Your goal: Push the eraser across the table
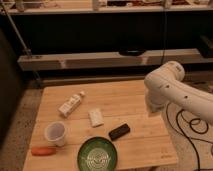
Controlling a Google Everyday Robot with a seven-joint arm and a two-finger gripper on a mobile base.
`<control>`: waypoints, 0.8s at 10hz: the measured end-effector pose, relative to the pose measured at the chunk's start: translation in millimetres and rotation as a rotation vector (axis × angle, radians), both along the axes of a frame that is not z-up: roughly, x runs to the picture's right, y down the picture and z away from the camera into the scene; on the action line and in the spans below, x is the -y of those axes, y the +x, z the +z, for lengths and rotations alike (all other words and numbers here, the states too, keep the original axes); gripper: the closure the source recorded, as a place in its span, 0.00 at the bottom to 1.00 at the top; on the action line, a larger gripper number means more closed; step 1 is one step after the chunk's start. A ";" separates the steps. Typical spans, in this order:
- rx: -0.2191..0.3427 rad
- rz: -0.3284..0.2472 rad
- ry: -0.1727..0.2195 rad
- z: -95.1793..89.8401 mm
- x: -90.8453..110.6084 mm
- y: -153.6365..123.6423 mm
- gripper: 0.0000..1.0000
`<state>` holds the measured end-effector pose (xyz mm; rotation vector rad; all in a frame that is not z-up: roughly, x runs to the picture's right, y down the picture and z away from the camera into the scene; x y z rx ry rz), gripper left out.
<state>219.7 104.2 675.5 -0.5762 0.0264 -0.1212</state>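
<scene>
The eraser (pixel 119 132) lies near-right on the bench (pixel 125 95), just beyond a green plate (pixel 99 156). Farther right, the tool (pixel 152 109) hangs at the bench edge; whether it is open or closed cannot be told. The approach seems the step in hand; next the tool must drop beside the eraser.

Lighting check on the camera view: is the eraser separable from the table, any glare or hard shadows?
Camera view: warm, dim light; the black eraser contrasts well against the pale table; no glare there, shadows soft. Camera view: the white arm is brightest, at the table's right edge; end effector hidden.
</scene>
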 end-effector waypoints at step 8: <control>0.469 0.066 -0.224 0.1 -135.5 -3.5 0.81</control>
